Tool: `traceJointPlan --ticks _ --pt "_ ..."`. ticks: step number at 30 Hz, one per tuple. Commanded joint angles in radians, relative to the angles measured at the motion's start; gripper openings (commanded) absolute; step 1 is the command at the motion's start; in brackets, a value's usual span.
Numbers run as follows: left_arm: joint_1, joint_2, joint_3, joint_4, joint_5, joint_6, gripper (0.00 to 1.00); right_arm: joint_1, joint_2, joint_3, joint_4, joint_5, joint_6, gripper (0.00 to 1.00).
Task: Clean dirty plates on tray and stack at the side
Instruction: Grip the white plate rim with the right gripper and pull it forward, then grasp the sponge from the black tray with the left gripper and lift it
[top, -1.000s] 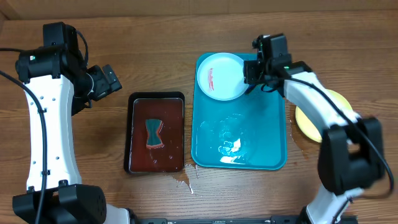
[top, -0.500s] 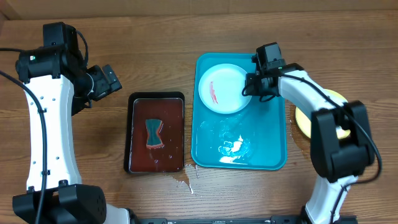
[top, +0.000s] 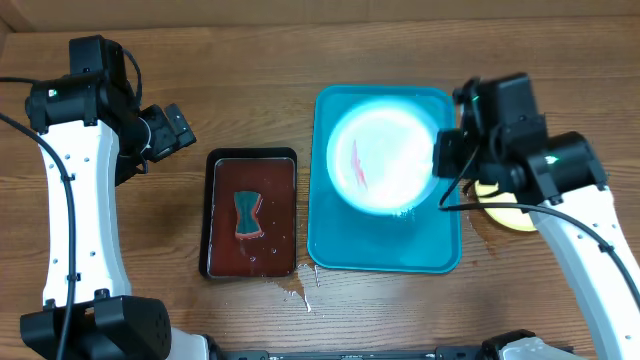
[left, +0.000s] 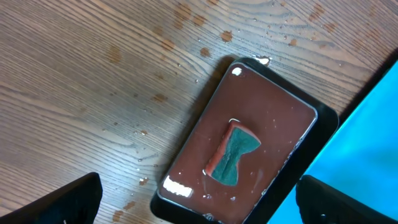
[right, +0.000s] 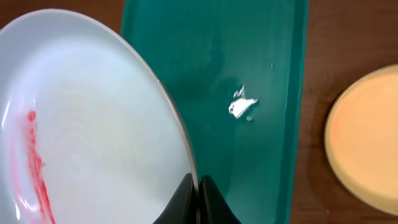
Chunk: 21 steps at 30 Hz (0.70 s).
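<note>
A white plate (top: 385, 160) with a red streak hangs tilted above the turquoise tray (top: 420, 245). My right gripper (top: 441, 158) is shut on its right rim. In the right wrist view the two fingers pinch the thin rim (right: 198, 186), with the plate (right: 93, 124) to the left and the tray floor (right: 249, 62) below. A pale yellow plate (top: 512, 216) lies on the wooden tabletop right of the tray, partly hidden by my right arm; the right wrist view shows this yellow plate (right: 367, 143) too. My left gripper (top: 180, 128) stands open, high over the table at the far left.
A black tray (top: 214, 165) with a red-brown inside lies left of the turquoise one and holds a teal and red sponge (top: 247, 213). The left wrist view looks down on that sponge (left: 233, 152). Water drops (top: 300, 290) spot the wood near the trays' front edges.
My right gripper has shut on the white plate's rim, lifted it off the tray's far end and carried it up and toward the tray's middle. The left arm has not moved.
</note>
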Motion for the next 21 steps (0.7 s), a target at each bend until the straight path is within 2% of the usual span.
traceJointPlan --ticks 1,4,7,11,15,16,18,21 --pt "0.005 -0.009 0.017 0.006 0.074 -0.011 1.00 0.040 0.043 -0.117 0.010 -0.006 0.085 0.04" --pt "0.004 -0.009 0.017 0.001 0.197 0.000 1.00 0.063 0.055 -0.269 0.146 -0.008 0.122 0.04" --pt "-0.013 -0.009 0.015 -0.015 0.293 0.093 0.98 0.077 0.071 -0.426 0.342 -0.014 0.121 0.04" --pt "-0.082 -0.009 0.013 -0.047 0.248 0.185 0.88 0.079 0.111 -0.584 0.571 -0.014 0.121 0.04" --pt "-0.165 -0.009 -0.017 -0.051 0.141 0.183 0.84 0.079 0.143 -0.630 0.652 -0.013 0.120 0.04" --pt "-0.190 -0.009 -0.033 -0.042 0.123 0.182 0.83 0.079 0.145 -0.630 0.654 -0.013 0.117 0.08" --pt "-0.241 -0.009 -0.082 -0.011 0.084 0.165 0.82 0.079 0.143 -0.621 0.650 -0.014 0.117 0.37" --pt "-0.290 -0.008 -0.176 0.044 -0.031 0.049 0.82 0.073 0.128 -0.579 0.590 -0.006 0.117 0.37"
